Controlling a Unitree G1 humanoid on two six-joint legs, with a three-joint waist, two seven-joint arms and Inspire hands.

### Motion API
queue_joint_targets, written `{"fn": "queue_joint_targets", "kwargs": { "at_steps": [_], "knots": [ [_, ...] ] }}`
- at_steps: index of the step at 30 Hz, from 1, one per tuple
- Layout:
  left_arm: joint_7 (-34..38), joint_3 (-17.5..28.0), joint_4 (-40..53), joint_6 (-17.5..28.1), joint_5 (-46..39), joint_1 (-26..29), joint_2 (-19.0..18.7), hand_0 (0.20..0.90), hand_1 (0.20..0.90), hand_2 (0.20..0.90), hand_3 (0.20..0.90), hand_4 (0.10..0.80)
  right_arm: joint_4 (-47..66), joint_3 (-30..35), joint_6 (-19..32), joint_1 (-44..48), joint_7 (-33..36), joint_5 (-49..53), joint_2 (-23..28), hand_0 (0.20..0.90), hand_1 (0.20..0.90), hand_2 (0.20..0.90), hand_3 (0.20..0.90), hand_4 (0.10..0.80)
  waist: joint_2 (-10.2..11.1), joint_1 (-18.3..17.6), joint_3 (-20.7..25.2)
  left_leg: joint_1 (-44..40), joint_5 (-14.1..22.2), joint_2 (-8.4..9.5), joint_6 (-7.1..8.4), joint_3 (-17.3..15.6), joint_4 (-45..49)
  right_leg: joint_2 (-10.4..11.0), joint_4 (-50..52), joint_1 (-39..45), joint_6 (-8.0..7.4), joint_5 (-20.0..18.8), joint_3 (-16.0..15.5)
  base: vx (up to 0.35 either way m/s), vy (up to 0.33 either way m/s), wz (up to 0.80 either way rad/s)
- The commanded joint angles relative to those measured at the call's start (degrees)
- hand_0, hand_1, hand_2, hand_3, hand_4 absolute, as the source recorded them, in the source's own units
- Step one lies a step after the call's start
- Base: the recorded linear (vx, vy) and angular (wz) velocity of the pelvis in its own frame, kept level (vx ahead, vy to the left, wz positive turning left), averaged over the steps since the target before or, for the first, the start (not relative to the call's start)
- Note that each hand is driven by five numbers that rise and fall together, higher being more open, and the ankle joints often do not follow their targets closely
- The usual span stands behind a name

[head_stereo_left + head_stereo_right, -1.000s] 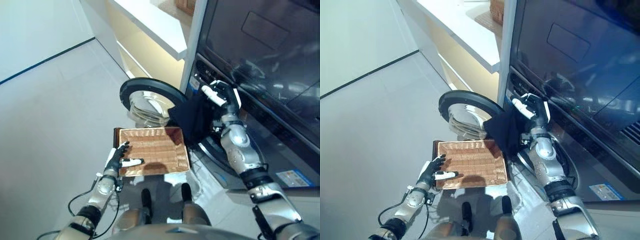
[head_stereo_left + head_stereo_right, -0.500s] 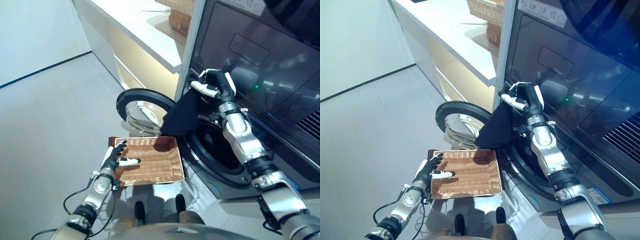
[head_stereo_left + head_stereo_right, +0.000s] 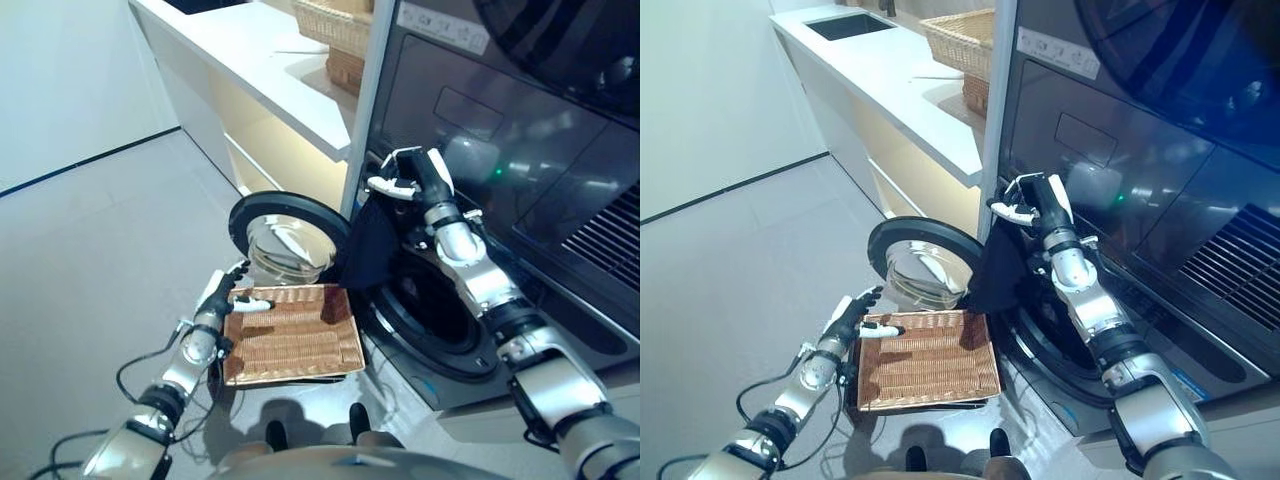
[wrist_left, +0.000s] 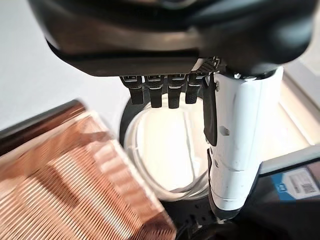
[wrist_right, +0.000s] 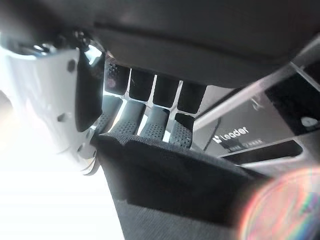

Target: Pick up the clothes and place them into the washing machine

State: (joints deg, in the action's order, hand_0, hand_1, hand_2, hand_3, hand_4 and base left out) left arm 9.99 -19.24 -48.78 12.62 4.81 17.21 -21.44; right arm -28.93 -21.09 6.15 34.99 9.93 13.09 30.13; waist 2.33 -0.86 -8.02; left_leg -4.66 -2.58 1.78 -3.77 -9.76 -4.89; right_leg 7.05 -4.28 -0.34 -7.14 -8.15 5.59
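Note:
My right hand (image 3: 415, 175) is shut on a dark garment (image 3: 372, 245) and holds it up in front of the washing machine, above the left rim of the round drum opening (image 3: 440, 310). The cloth hangs down toward the basket's far right corner. In the right wrist view the fingers (image 5: 150, 120) curl over the garment's top edge (image 5: 170, 185). The shallow wicker basket (image 3: 290, 335) rests on the low dark box and looks bare inside. My left hand (image 3: 228, 293) is open at the basket's far left corner, thumb over the rim.
The machine's round door (image 3: 285, 235) stands open just behind the basket; it also shows in the left wrist view (image 4: 165, 150). A white counter (image 3: 900, 70) with wicker baskets (image 3: 960, 35) runs along the back. Pale floor (image 3: 90, 250) lies to the left.
The camera has tilted up. My right hand has raised the dark garment higher, up in front of the machine's opening. My left hand has moved up to the basket's far left corner.

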Motion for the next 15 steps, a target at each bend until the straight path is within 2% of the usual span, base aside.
{"fn": "queue_joint_targets", "kwargs": {
  "at_steps": [1,8,15],
  "knots": [
    [1.08,-5.60,0.75,3.30,1.35,9.06,-2.17,0.900,0.900,0.900,0.900,0.800,-6.00,-0.86,4.73,15.02,1.49,-0.41,-0.27,0.200,0.200,0.200,0.200,0.300,-1.08,0.73,9.11,-0.87,3.51,0.33,3.88,1.12,1.03,-1.32,6.66,0.87,-0.73,6.00,-0.74,0.000,0.000,0.00],
    [0.66,-6.64,2.56,2.64,1.06,13.37,-2.68,0.900,0.900,0.900,0.900,0.800,-7.19,-2.10,3.92,16.65,0.69,-0.98,-1.11,0.200,0.200,0.200,0.200,0.300,-0.54,0.63,9.51,-1.94,3.87,0.20,3.82,1.14,1.33,-1.41,6.58,2.04,-0.69,6.20,-0.82,0.000,0.000,0.00],
    [-0.44,-7.95,2.34,2.21,1.12,15.49,-1.37,0.900,0.900,0.900,0.900,0.800,-5.98,-2.52,3.78,15.60,-0.54,-0.56,-2.39,0.200,0.200,0.200,0.200,0.300,-0.49,0.45,9.85,-2.37,3.89,0.16,3.80,1.17,1.42,-1.53,6.55,2.43,-0.71,6.23,-0.77,0.000,-0.001,-0.02]
  ]
}}
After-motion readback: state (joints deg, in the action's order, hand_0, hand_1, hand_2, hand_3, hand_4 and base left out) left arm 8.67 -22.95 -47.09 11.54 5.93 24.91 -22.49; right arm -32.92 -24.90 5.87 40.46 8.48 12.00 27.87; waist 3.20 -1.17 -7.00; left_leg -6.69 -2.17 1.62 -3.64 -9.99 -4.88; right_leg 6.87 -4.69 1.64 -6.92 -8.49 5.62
